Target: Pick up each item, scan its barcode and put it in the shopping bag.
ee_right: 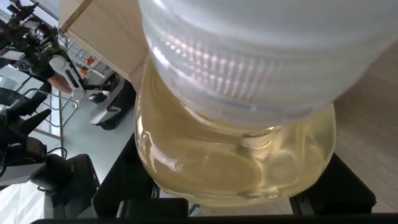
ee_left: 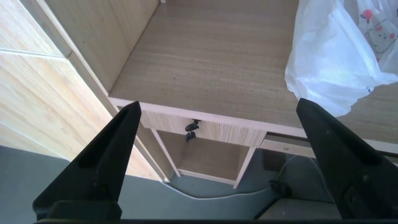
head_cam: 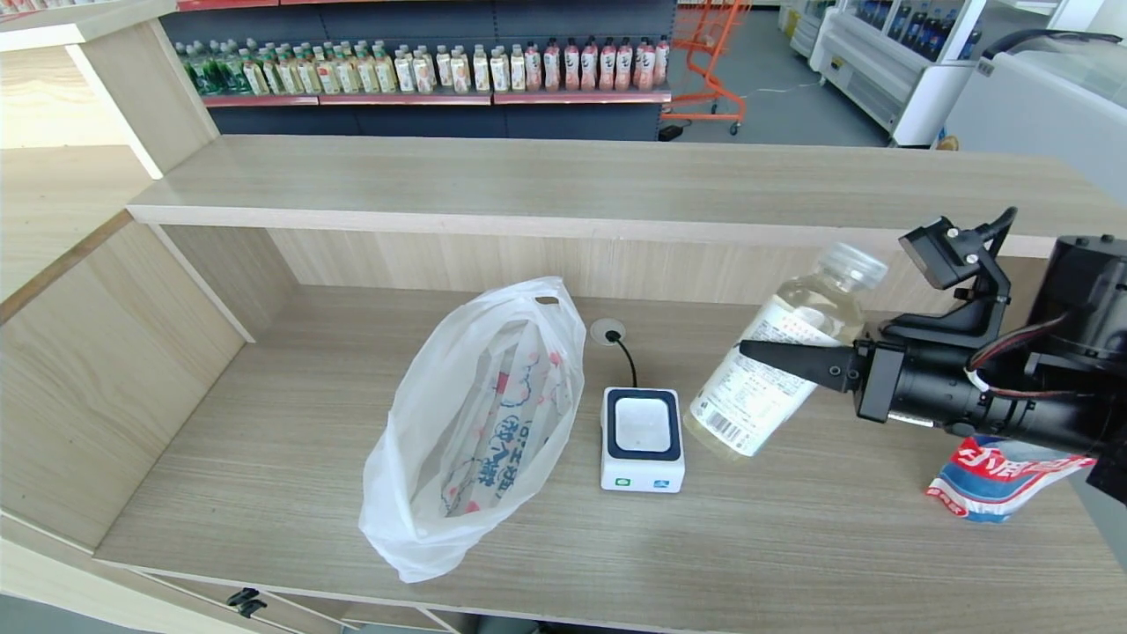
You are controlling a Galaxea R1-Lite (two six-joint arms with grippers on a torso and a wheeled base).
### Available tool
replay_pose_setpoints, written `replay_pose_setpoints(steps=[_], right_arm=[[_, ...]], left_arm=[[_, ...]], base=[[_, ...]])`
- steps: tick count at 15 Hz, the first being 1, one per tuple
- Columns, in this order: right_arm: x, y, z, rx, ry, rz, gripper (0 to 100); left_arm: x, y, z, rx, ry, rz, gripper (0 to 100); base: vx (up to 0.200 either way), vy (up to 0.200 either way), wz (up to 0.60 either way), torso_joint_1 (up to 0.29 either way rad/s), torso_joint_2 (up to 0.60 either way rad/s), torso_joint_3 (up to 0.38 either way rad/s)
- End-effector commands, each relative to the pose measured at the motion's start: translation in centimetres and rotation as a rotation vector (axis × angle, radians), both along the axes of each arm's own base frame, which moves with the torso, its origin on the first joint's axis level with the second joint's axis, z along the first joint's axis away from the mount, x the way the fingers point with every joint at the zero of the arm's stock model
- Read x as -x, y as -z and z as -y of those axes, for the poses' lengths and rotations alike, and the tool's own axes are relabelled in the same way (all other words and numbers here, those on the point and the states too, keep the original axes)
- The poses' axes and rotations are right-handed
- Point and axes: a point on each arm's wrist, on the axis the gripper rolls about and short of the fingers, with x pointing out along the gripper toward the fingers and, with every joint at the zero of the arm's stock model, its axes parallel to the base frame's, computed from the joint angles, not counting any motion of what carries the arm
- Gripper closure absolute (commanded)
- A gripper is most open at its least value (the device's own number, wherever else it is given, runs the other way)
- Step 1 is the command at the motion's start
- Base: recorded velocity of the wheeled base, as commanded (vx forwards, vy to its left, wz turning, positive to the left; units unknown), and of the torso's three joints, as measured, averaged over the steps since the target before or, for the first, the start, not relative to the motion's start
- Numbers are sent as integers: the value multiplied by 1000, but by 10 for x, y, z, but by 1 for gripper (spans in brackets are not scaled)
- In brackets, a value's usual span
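Observation:
A clear bottle (head_cam: 775,361) of pale yellow liquid with a white cap hangs tilted in the air, my right gripper (head_cam: 764,352) shut on its middle. Its lower end, with the barcode label (head_cam: 726,427), sits just right of the white and blue scanner (head_cam: 643,438) on the counter. Up close, the bottle (ee_right: 236,124) shows cap and shoulder. The white shopping bag (head_cam: 475,423) lies open left of the scanner with print on its plastic. My left gripper (ee_left: 217,162) is open above the counter's front edge, beside the shopping bag (ee_left: 336,56), holding nothing.
A blue, red and white pouch (head_cam: 995,480) lies on the counter at the far right, under my right arm. The scanner's cable (head_cam: 627,357) runs back to a hole in the counter. A raised ledge (head_cam: 563,189) walls the back, a side panel (head_cam: 97,370) the left.

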Motion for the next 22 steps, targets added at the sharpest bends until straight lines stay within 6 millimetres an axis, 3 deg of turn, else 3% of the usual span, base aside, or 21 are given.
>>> replay_pose_setpoints(steps=[1, 5, 9, 14, 17, 20, 22], right_arm=[[8, -5, 2, -9, -1, 11, 100], [9, -5, -2, -36, -16, -33, 100], [9, -4, -10, -35, -43, -41, 100], [-11, 7, -25, -15, 68, -70, 100], [-24, 24, -44, 18, 142, -115, 100], [-26, 28, -76, 19, 122, -125, 100], [-38, 34, -94, 22, 143, -127, 100]], left_arm=[[0, 0, 0, -4, 0, -1, 0], [0, 0, 0, -3, 0, 0, 0], [0, 0, 0, -1, 0, 0, 0], [0, 0, 0, -1, 0, -2, 0], [0, 0, 0, -1, 0, -2, 0], [0, 0, 0, -1, 0, 0, 0], [0, 0, 0, -1, 0, -2, 0]], base=[[0, 0, 0, 0, 0, 0], [0, 0, 0, 0, 0, 0], [0, 200, 0, -1, 0, 6], [0, 80, 0, 5, 2, 1], [0, 0, 0, 0, 0, 0], [0, 0, 0, 0, 0, 0], [0, 0, 0, 0, 0, 0]])
